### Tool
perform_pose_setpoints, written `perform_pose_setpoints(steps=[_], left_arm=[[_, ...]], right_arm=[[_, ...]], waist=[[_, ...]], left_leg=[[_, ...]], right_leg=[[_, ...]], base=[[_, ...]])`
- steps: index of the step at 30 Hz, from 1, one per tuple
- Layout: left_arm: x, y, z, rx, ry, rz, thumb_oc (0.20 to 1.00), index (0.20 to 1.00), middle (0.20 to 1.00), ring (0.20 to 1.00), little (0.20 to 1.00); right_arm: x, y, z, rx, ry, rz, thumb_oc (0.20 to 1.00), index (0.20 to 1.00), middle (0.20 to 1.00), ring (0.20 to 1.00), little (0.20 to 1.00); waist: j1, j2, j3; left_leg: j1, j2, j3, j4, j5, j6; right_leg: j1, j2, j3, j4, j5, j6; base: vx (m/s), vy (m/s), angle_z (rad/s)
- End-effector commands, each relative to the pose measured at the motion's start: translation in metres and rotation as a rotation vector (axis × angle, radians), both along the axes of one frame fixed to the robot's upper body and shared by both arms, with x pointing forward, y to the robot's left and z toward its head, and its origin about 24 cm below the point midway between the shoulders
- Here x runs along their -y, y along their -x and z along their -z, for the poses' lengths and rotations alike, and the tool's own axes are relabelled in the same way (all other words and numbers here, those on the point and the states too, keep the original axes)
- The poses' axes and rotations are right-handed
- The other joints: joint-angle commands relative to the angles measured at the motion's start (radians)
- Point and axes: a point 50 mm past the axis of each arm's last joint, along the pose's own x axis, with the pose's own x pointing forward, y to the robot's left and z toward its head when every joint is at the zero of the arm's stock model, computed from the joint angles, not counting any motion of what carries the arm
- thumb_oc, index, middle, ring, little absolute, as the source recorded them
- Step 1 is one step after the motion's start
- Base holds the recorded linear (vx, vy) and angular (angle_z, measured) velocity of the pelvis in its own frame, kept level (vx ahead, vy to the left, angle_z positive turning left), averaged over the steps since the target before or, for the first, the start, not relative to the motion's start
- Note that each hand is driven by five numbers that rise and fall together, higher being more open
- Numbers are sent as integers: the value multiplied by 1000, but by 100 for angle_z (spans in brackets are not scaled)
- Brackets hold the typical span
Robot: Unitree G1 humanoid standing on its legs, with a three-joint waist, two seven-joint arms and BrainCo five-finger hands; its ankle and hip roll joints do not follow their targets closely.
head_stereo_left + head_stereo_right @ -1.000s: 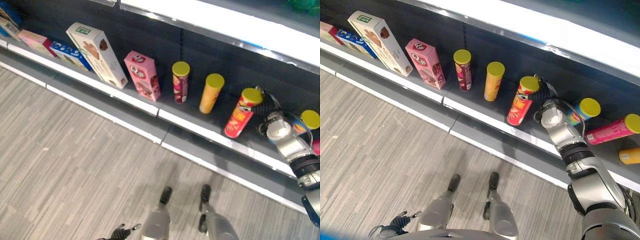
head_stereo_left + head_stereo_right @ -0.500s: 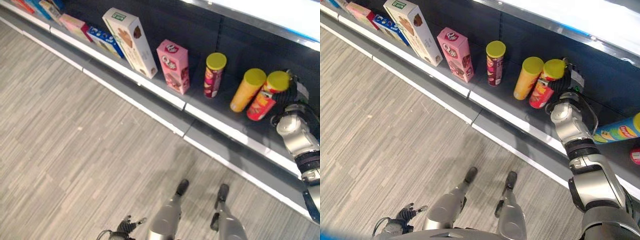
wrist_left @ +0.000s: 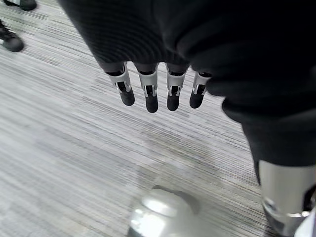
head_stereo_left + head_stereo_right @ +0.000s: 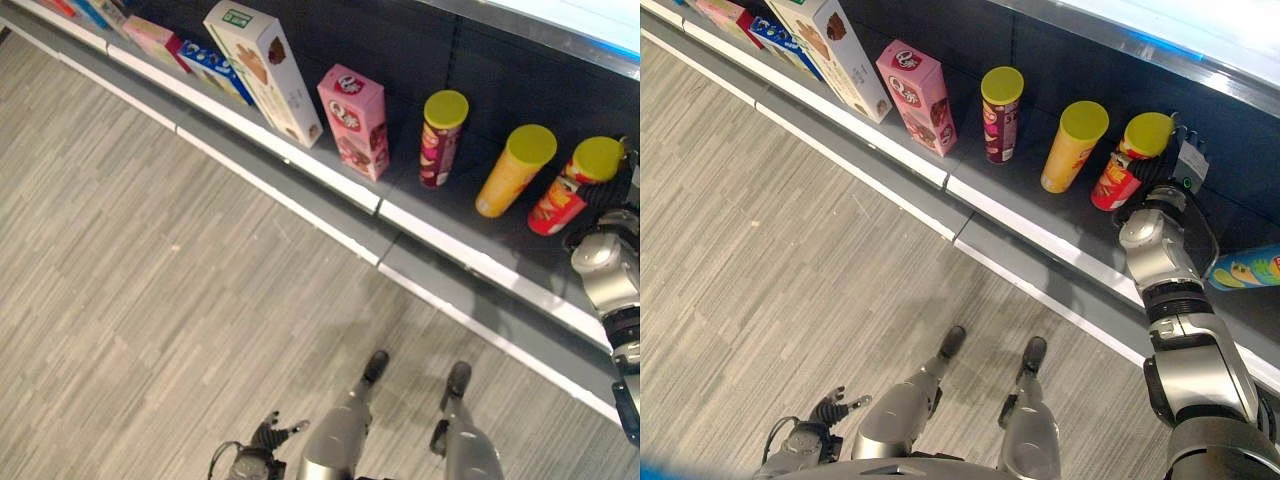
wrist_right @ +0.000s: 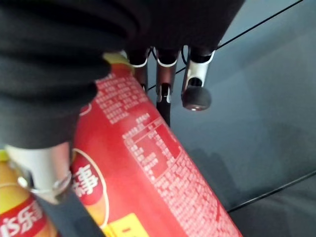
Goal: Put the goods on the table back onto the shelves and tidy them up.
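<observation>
Left eye view: you see the red can (image 4: 563, 200) held in your right hand, far right in the row, just right of the orange can (image 4: 512, 172) and tilted.

Right eye view: your right hand (image 4: 1162, 175) sits against the red can's right side, near its yellow lid.

Left wrist view: your left hand (image 3: 158, 91) hangs idle over the floor, fingers relaxed and straight.

Right wrist view: fingers and thumb curl round the red can, pinching it. Judge it light, stiff and smooth-walled, likely slippery; grip mid-body, not the lid, and avoid crushing the thin wall.
</observation>
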Motion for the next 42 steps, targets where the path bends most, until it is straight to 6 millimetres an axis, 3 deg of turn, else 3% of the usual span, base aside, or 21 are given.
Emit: perform_pose_setpoints(steps=[1,8,13,42], left_arm=[[-13,17,4,-62,-73,35,1000,1000,1000,1000,1000],[-14,20,6,-75,-88,23,1000,1000,1000,1000,1000],[-15,18,5,-64,-94,5,1000,1000,1000,1000,1000],[-17,22,7,-80,-114,-22,1000,1000,1000,1000,1000]], right_arm=[[15,12,-20,97,93,55,200,200,200,200,200],[17,19,-7,89,91,74,200,200,200,200,200],[20,25,13,63,58,105,200,200,200,200,200],[-3,22,50,-16,-43,33,200,200,200,200,200]], waist=[[7,-44,-68],[-9,-51,-64],[-25,-56,-61],[-48,-81,-54]], left_leg=[[12,19,91,3,-64,0],[19,22,103,-1,-69,3],[22,21,112,-8,-73,7],[34,34,147,-17,-77,8]], right_leg=[[-34,-81,55,108,-100,74],[-36,-81,63,105,-98,76],[-38,-81,72,103,-97,77],[-47,-76,88,98,-84,78]], base=[[0,0,0],[4,2,-3],[8,10,-6],[0,0,-2]])
